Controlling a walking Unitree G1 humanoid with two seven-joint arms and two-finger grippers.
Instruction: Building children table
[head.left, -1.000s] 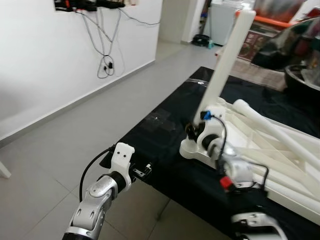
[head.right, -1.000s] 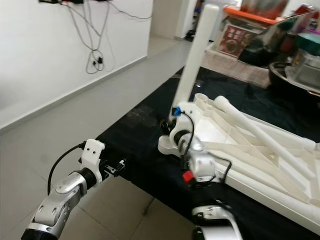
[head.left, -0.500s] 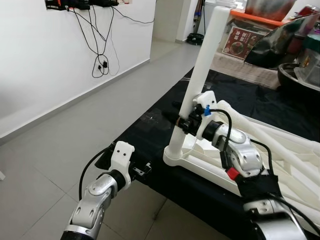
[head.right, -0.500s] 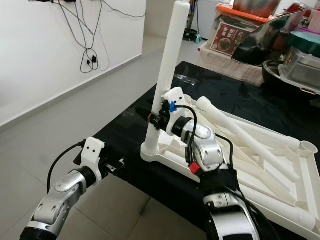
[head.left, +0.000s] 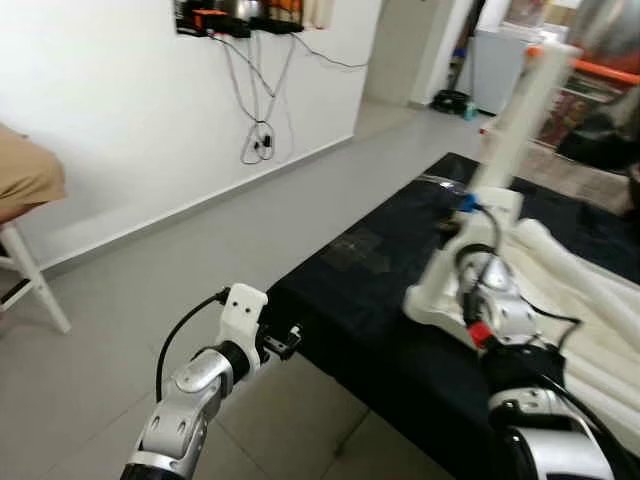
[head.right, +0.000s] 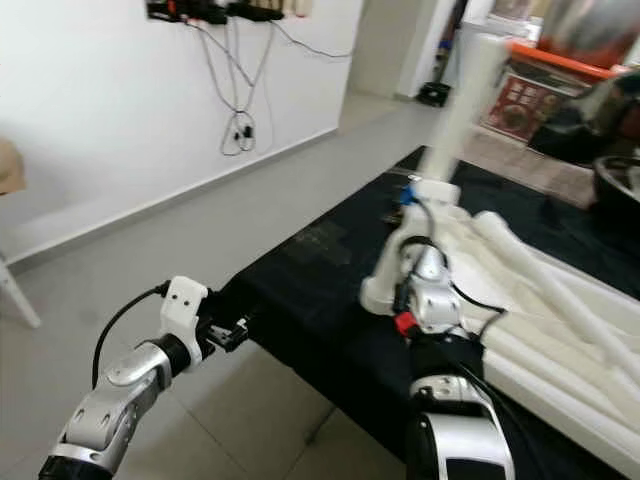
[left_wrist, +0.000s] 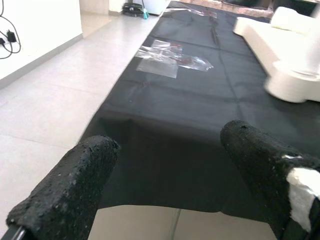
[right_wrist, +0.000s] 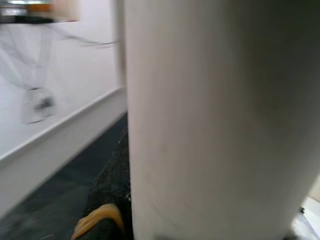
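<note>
An upturned white children's table top (head.right: 545, 300) lies on a table covered in black cloth (head.left: 370, 290). A white table leg (head.right: 458, 105) stands upright in the top's near corner socket (head.right: 385, 290). My right gripper (head.right: 418, 192) is shut on this leg low down. In the right wrist view the leg (right_wrist: 215, 115) sits right against a black finger (right_wrist: 107, 200). More white legs (head.right: 560, 275) lie flat on the top. My left gripper (head.left: 287, 339) hovers open at the cloth's near corner, nothing between its fingers (left_wrist: 85, 170).
A clear plastic bag (left_wrist: 170, 55) lies on the cloth near the corner. Grey tiled floor (head.left: 200, 250) stretches left to a white wall with hanging cables (head.left: 262, 140). A white stool (head.left: 25, 270) stands far left. Boxes and a dark pot (head.right: 620, 180) crowd the back right.
The camera has swung left, bringing the stool into view. My right gripper still holds the upright leg; the left arm keeps its place at the cloth corner.
</note>
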